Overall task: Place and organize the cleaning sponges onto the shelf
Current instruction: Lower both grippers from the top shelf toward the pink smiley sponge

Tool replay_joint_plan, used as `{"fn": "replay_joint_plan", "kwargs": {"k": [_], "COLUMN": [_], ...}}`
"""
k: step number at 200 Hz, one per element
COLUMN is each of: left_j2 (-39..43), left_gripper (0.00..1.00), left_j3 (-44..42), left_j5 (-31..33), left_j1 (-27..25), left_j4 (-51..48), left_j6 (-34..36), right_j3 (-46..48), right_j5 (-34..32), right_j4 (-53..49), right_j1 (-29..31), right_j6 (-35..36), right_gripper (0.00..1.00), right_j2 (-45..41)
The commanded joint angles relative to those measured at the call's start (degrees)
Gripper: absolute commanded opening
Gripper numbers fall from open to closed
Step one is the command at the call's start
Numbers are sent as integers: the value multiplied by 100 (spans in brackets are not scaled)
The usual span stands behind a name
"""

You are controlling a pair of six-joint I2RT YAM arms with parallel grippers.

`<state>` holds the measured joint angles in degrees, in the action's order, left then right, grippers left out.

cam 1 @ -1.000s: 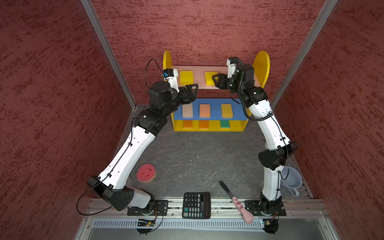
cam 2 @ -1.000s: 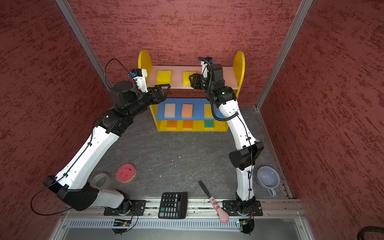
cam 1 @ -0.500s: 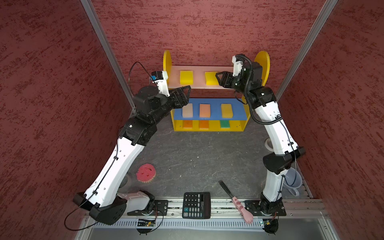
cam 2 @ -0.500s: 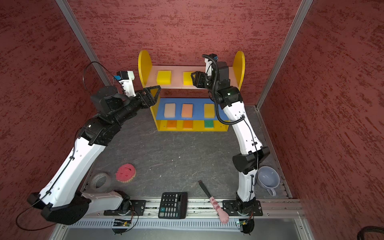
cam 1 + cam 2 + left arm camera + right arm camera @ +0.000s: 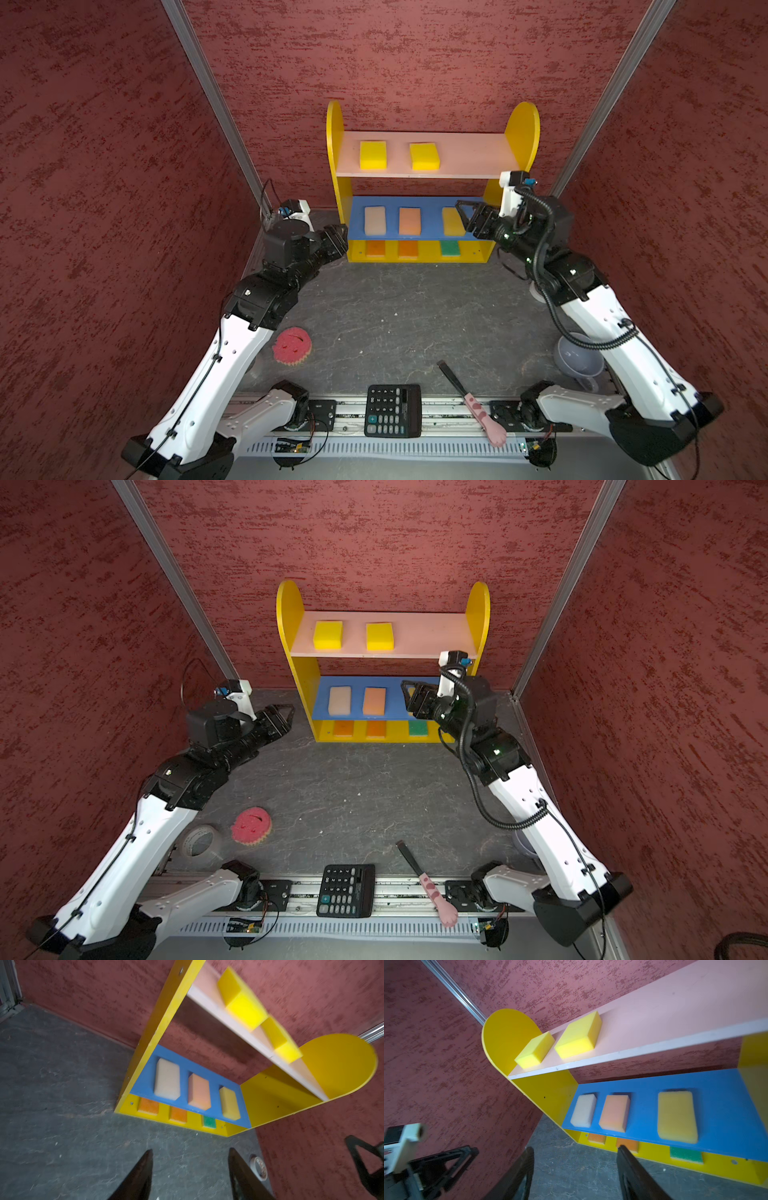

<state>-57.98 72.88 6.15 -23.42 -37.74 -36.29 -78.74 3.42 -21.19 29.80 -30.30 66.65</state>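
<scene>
Left wrist view showed the left tool (image 5: 190, 1153) with its jaws parted and nothing between them, hanging over the dark table (image 5: 62, 1084) just short of the shelf (image 5: 342, 1059). Seen from the right wrist, the right tool (image 5: 575, 1149) was likewise spread and empty, facing the shelf's open front.

In both top views the left tool sat near the foot of the left side panel (image 5: 333, 137), and the right tool sat before the right end of the blue middle board (image 5: 430, 216).

Eight cleaning sponges lay on the shelf:
- **Pale pink top board (image 5: 473, 153):** a left yellow block (image 5: 372, 155) and a right yellow block (image 5: 424, 156).
- **Blue middle board:** a cream-white block (image 5: 375, 220), a peach block (image 5: 409, 221) and a mustard-yellow block (image 5: 450, 222) in a row.
- **Yellow bottom board (image 5: 428, 250):** a left orange block (image 5: 375, 248), a middle orange block (image 5: 408, 249) and a green block (image 5: 450, 248).

The round pink sponge (image 5: 292, 345) lay on the table beside the left arm (image 5: 232, 357), well apart from the shelf. A calculator (image 5: 392, 410) and a pink-handled brush (image 5: 471, 399) lay at the table's near edge.
</scene>
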Motion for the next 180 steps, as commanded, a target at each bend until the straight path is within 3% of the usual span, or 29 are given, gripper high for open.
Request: {"fn": "replay_joint_plan", "kwargs": {"k": [1,29,53,76,119,180], "left_j2": [195,317,52,-113,-197,-223], "left_gripper": [55,64,78,89,89,93], "left_j3": [-346,-857,-1003,-1400,-2745,-3692], "left_j5": [126,793,1319,1427,553,908], "left_j1": [-169,-452,-394,-198,713,849], "left_j4": [-335,-728,-1566,-1861,-1342,-920], "left_j6": [-529,-1043,-1452,-1806,-2247,-3001], "right_j3": [688,1383,1709,2019,2722,2646], "right_j5": [-315,-335,-345,-177,-99,63], "right_j4": [506,815,986,990,1383,1393], "right_j1": [544,1134,1628,1781,1792,1792], "right_j6": [-454,-590,-531,-459,-446,-127], "right_gripper": [63,59,59,59,60,61], "right_j2": [-88,-17,315,688,808,1213]}}
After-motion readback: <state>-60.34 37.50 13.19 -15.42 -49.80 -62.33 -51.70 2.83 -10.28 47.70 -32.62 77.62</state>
